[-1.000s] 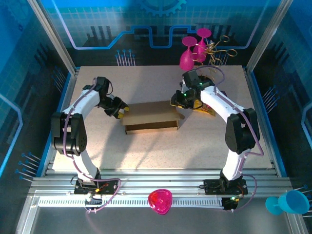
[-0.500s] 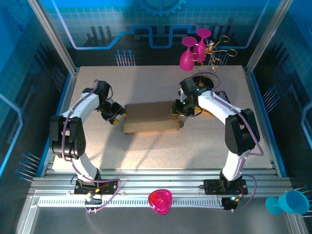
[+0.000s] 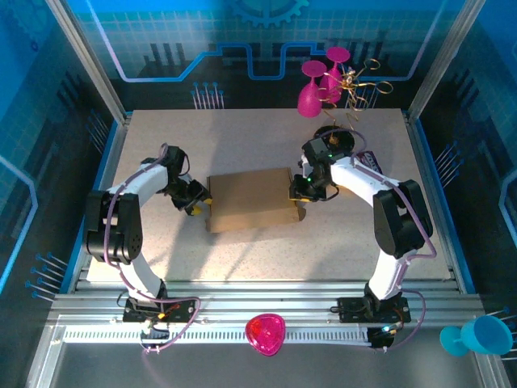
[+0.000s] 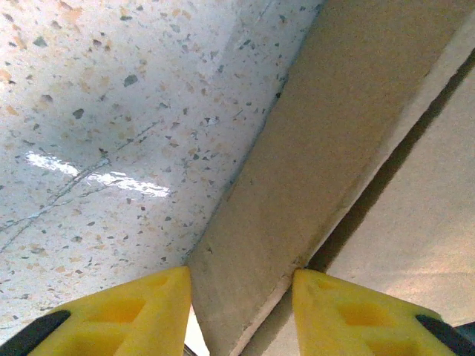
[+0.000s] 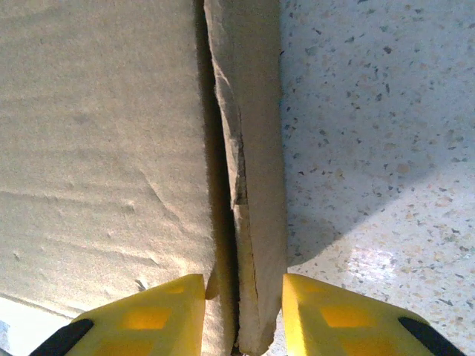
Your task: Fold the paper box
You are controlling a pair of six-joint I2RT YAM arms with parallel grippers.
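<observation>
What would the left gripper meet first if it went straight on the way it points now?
The paper box: one of its cardboard panels sits between the fingers of the left gripper and runs on ahead, so it would slide further onto that panel. How far before it bottoms out is unclear.

Bright overhead light; glare on table (image 4: 96,174); soft shadow beside paper box (image 3: 250,202).

The speckled table (image 3: 242,250) holds the brown paper box (image 3: 250,200) near its middle, a small packet (image 3: 367,159) back right, and pink glasses (image 3: 311,97) seemingly on its far edge.
</observation>
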